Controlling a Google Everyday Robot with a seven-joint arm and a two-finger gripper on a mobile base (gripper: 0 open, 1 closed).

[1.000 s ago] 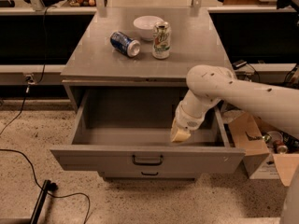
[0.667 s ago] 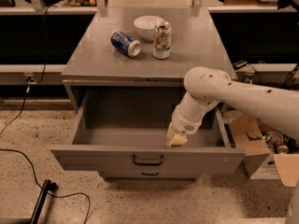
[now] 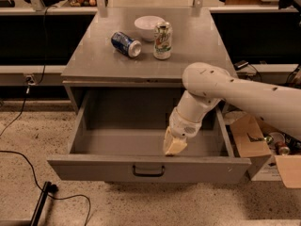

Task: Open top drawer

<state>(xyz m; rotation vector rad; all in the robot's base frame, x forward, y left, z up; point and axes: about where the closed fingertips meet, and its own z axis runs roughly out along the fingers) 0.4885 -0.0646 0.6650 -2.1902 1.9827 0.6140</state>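
Change: over the last second the end effector (image 3: 174, 146) has slid toward my camera and a little left inside the top drawer (image 3: 94, 168), toward its front panel. The drawer itself has come further out.
Meaning: I judge the opening as good as done, though the drawer is still being pulled.
End effector: narrow, tips together, holding nothing. It hangs just behind the front panel, right of the handle (image 3: 148, 171) and not touching it.
Drawer location: pulled well out from under the front edge of the table (image 3: 94, 62), spanning nearly from front corner to front corner.
Facing: the panel and handle face away from the table's front edge, toward my camera.
Long axis: parallel to the table's front edge, running left to right.
Next: I reckon lifting the arm clear is all that remains after this pull.
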